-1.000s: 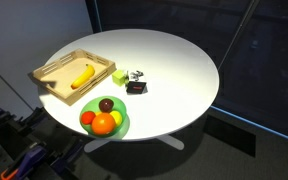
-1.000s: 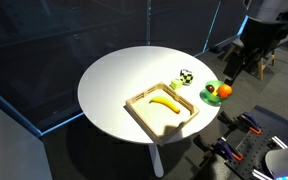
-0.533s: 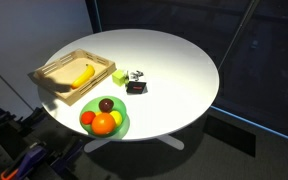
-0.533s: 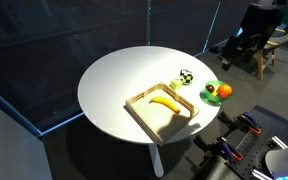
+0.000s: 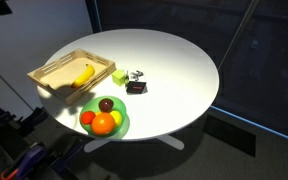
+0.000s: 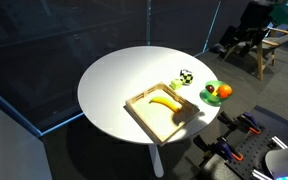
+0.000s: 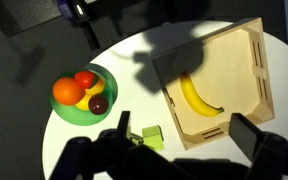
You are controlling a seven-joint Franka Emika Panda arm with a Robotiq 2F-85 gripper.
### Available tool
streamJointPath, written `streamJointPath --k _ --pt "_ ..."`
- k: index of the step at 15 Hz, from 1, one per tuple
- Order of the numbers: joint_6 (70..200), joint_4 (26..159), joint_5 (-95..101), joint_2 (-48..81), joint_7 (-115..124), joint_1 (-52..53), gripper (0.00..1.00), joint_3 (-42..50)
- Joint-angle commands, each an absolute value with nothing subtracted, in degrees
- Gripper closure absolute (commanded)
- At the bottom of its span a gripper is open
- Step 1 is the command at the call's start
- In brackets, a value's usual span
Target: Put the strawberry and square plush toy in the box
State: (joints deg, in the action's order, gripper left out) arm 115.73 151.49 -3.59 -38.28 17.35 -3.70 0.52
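**A:** Which step is this?

**B:** The very start, I'd say. The strawberry (image 5: 88, 119) lies on the green plate (image 5: 123, 127) near the desk (image 5: 174, 60) edge, tucked against the orange (image 5: 103, 125) and close to a maroon fruit (image 5: 105, 104). The square plush toy (image 5: 136, 88) lies on the bare desk, near the yellow-green cube (image 5: 120, 76) by the corner of the box (image 5: 99, 58). Neither is in the box, which holds only a banana (image 5: 82, 75).

**A:** And the pincer?

**B:** In the wrist view the pincer (image 7: 182, 140) hangs high over the desk. Its jaws are spread wide and there is nothing between them.

**A:** So what does the next move call for?

**B:** It has to come down on one of the two. The strawberry likely needs a careful line, because its neighbours crowd it. The plush toy is a small cube, so the fingertips would probably have to reach almost to the desk top. The yellow-green cube near it could be knocked.

**A:** Any brand, label or lettering?

**B:** None that I can read. The plush toy's checkered side shows a black-and-white pattern and no letters.
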Motion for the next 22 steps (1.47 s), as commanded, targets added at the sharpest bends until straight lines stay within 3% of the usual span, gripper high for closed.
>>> streamJointPath --k 1,22 --pt "117.52 149.7 -4.79 -34.01 15.49 -6.01 0.0 2.68" --pt "130.03 143.87 1.64 -11.22 20.42 -12.52 0.0 5.3"
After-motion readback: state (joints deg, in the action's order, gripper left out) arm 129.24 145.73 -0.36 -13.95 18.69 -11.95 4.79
